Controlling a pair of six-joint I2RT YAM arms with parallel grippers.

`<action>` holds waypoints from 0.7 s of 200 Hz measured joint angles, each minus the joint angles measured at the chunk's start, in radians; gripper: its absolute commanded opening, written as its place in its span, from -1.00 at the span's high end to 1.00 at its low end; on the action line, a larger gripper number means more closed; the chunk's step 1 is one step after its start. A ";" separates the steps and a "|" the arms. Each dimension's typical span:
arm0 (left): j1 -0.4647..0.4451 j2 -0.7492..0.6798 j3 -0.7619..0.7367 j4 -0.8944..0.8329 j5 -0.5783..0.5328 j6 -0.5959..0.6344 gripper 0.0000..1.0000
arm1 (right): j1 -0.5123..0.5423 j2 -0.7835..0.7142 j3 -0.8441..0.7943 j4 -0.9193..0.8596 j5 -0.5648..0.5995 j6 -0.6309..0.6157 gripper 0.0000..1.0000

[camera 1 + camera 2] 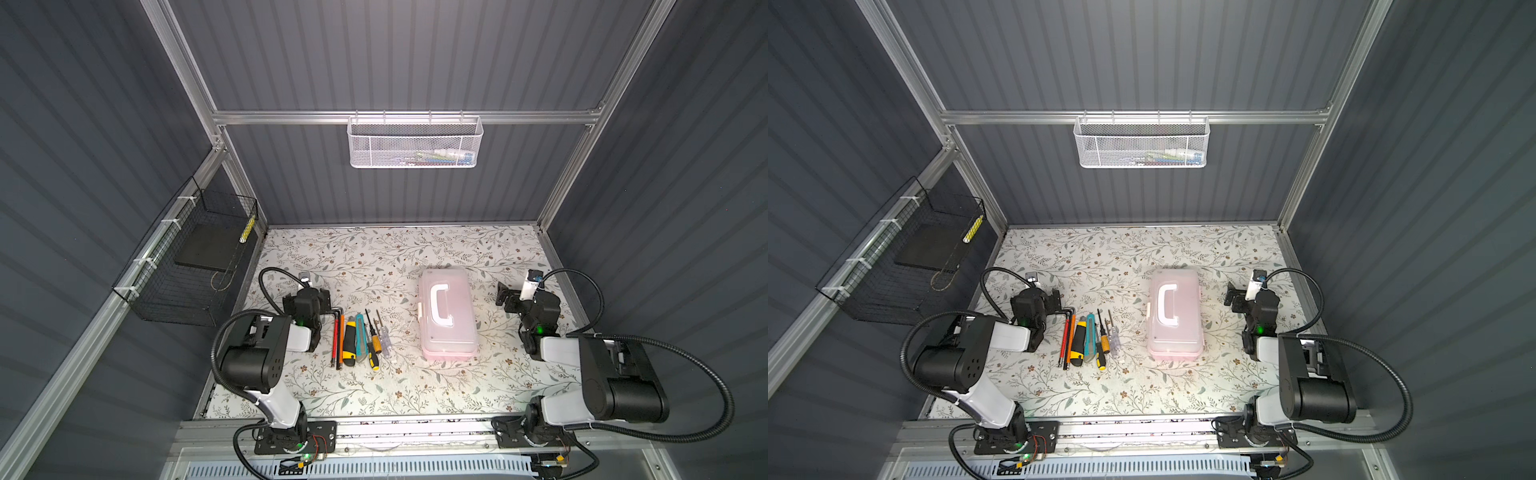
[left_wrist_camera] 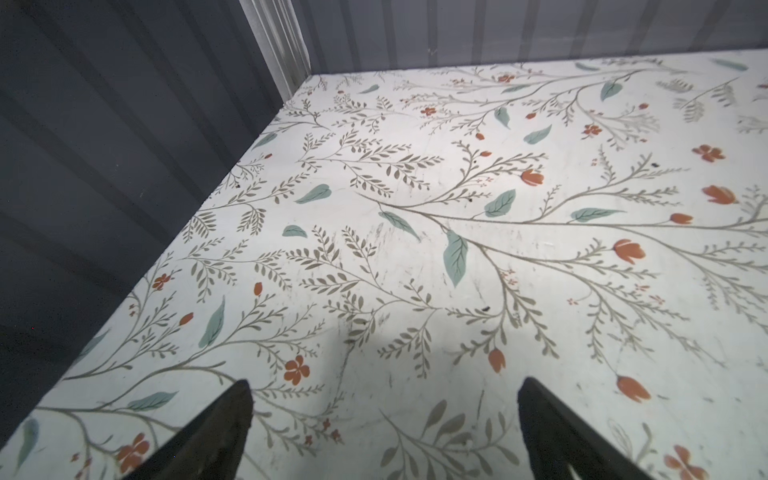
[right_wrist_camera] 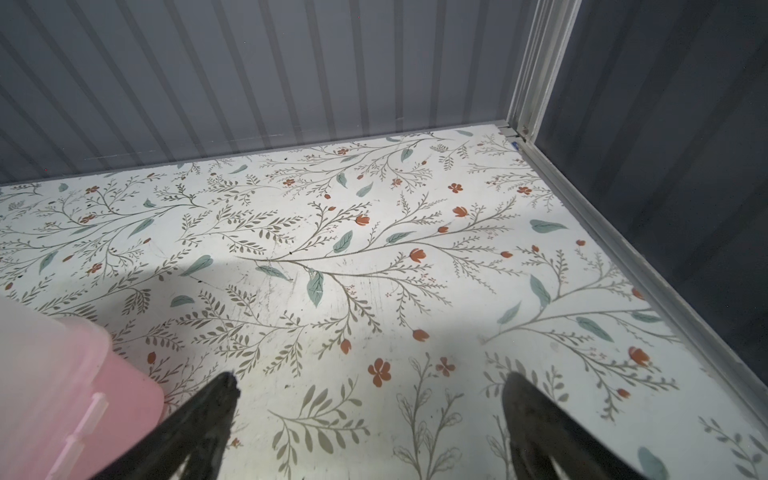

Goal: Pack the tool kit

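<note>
On table — pink box closed, tools beside.

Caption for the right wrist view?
Open, empty right gripper over the floral table, corner of the pink box beside it.

2 top cams: high up, looking down, sharing the whole table. 2 wrist cams: low, close, facing the back corners; right's catches the pink box.
</note>
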 measured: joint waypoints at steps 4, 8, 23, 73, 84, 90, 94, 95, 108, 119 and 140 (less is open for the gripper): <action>0.000 -0.010 0.029 -0.048 -0.017 -0.008 -0.99 | 0.003 -0.014 0.009 -0.028 0.010 0.002 -0.98; 0.000 -0.019 0.063 -0.093 -0.035 -0.014 -0.99 | 0.006 -0.030 0.019 -0.051 0.024 0.004 -0.98; 0.000 -0.035 0.155 -0.182 -0.071 -0.030 -0.99 | 0.027 -0.081 0.072 -0.132 0.094 0.010 -0.98; -0.001 -0.127 0.214 -0.461 -0.118 -0.168 -0.99 | 0.116 -0.191 0.262 -0.427 0.351 0.098 -0.98; -0.001 -0.156 0.240 -0.541 -0.110 -0.203 -0.99 | 0.154 -0.219 0.272 -0.474 0.411 0.109 -0.98; -0.002 -0.172 0.259 -0.580 -0.101 -0.219 -1.00 | 0.184 -0.232 0.275 -0.501 0.439 0.114 -0.98; -0.004 -0.181 0.272 -0.601 -0.092 -0.227 -0.99 | 0.200 -0.238 0.277 -0.515 0.457 0.116 -0.98; -0.005 -0.183 0.274 -0.605 -0.090 -0.228 -0.99 | 0.209 -0.240 0.280 -0.523 0.465 0.117 -0.97; -0.022 -0.219 0.310 -0.668 -0.074 -0.251 -0.99 | 0.285 -0.250 0.302 -0.591 0.531 0.118 -0.98; -0.056 -0.254 0.325 -0.707 -0.066 -0.262 -1.00 | 0.351 -0.252 0.338 -0.664 0.583 0.122 -0.98; -0.151 -0.307 0.345 -0.776 -0.048 -0.277 -0.99 | 0.444 -0.264 0.426 -0.825 0.642 0.163 -0.98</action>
